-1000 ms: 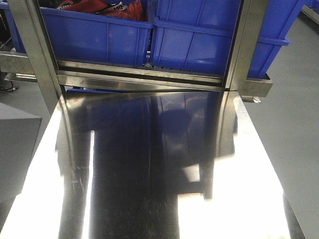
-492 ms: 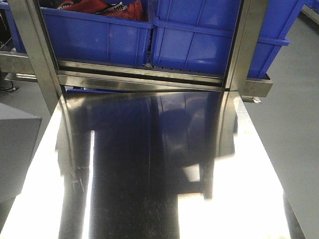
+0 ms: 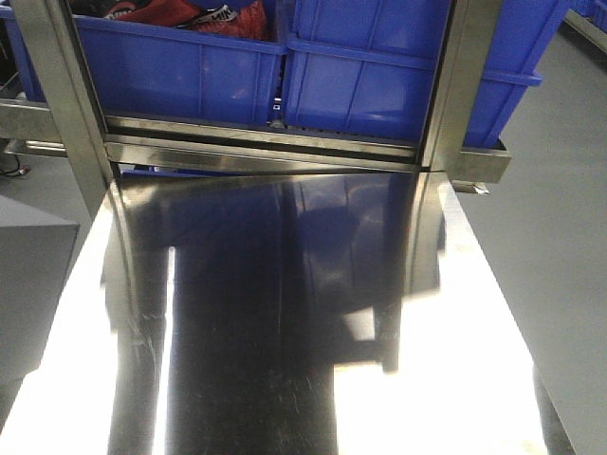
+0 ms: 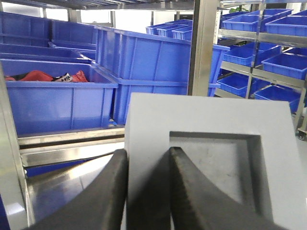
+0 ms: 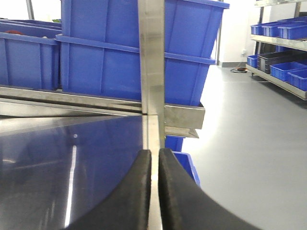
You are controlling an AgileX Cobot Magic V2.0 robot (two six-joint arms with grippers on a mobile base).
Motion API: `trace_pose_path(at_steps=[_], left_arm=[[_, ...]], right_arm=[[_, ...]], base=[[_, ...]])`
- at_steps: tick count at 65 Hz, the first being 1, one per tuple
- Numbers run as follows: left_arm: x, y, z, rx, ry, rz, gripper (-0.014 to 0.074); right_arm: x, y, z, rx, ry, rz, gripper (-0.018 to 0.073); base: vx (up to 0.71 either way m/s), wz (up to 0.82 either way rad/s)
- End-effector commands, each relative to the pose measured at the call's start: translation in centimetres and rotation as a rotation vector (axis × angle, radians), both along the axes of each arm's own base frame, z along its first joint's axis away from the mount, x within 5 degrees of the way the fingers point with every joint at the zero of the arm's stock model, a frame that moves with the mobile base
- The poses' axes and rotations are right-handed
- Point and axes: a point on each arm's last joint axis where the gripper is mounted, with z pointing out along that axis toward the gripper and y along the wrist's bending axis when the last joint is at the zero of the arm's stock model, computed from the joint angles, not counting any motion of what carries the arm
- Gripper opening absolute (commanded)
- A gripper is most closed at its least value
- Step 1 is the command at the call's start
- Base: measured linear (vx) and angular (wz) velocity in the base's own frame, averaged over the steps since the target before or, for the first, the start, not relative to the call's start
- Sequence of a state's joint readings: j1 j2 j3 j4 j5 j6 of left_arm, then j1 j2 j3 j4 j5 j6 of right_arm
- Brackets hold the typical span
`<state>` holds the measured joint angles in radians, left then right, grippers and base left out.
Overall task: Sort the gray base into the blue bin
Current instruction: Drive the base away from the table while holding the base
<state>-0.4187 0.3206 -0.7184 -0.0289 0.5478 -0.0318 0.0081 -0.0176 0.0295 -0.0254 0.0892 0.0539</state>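
Observation:
The gray base, a light-gray block with a square recess, fills the lower right of the left wrist view. My left gripper is shut on its left wall, with one finger outside and the other inside the recess. Ahead of it stand blue bins: one blue bin holds red and orange cloth, and taller stacked ones sit beside it. The right gripper is shut on nothing, well above the table's right edge. The gray base but no gripper shows in the front view.
A shiny steel table reaches forward to a steel shelf rail carrying two blue bins. Steel posts rise at the rail's ends. Gray floor lies to the right, with a small blue bin under the shelf.
In the front view the shelf, posts and bins have shifted slightly left. Nothing else differs.

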Motion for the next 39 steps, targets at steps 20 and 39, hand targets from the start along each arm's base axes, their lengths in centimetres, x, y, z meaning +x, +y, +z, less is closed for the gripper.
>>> trace_pose_path(at_steps=[20, 39], left_arm=[[-0.05, -0.02, 1.74, -0.072, -0.099, -0.005, 0.0150], [-0.05, -0.02, 1.74, -0.072, -0.099, -0.005, 0.0150]], right_arm=[[-0.07, -0.01, 0.68, -0.013, -0.080, -0.003, -0.0004], [-0.07, -0.01, 0.68, -0.013, -0.080, -0.003, -0.0004]], base=[[-0.14, -0.31], [-0.19, -0.68]])
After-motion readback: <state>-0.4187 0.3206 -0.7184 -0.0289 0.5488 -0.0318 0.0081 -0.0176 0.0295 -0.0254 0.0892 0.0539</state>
